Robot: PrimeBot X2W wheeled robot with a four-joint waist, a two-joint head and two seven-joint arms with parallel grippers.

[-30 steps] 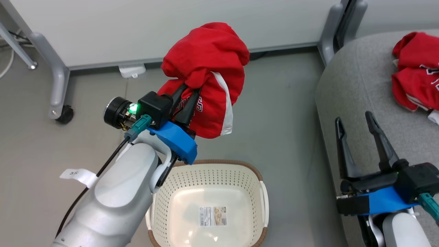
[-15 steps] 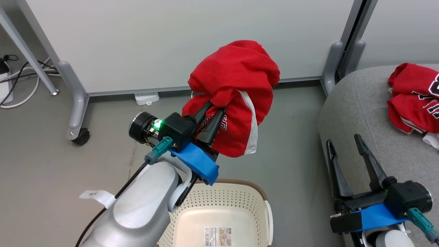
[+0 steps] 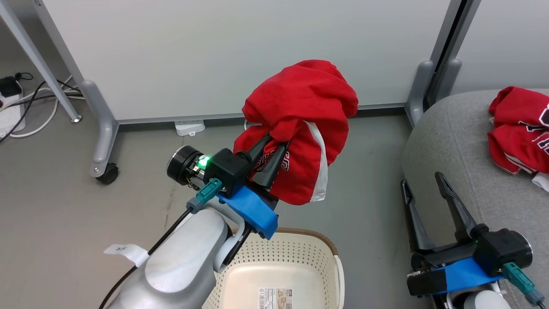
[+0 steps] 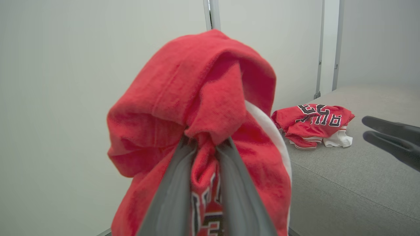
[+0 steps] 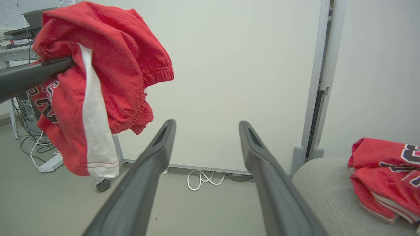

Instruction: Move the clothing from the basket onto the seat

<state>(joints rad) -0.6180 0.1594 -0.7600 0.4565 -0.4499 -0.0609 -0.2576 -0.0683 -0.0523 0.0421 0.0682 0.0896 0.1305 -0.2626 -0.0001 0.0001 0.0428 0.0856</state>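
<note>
One bright red, thin-fabric basketball garment (image 3: 300, 124) with white trim hangs bunched in the air beyond the far rim of the cream-white perforated plastic basket (image 3: 296, 253), clamped between the dark fingers of the left gripper (image 3: 276, 143). The second red garment (image 3: 517, 128) lies crumpled far right on the large light grey upholstered seat (image 3: 446, 141), where the right gripper (image 3: 422, 180) hovers at the near left edge, fingers spread wide, holding nothing.

Two red garments are showing: a hanging garment (image 3: 300, 107) at the centre and a crumpled garment (image 3: 514, 133) at the far right. One basket (image 3: 291, 253) is sitting near, and one seat (image 3: 446, 141) is standing at the right. Two grippers are showing: the left gripper (image 3: 276, 143) and the right gripper (image 3: 421, 179).
</note>
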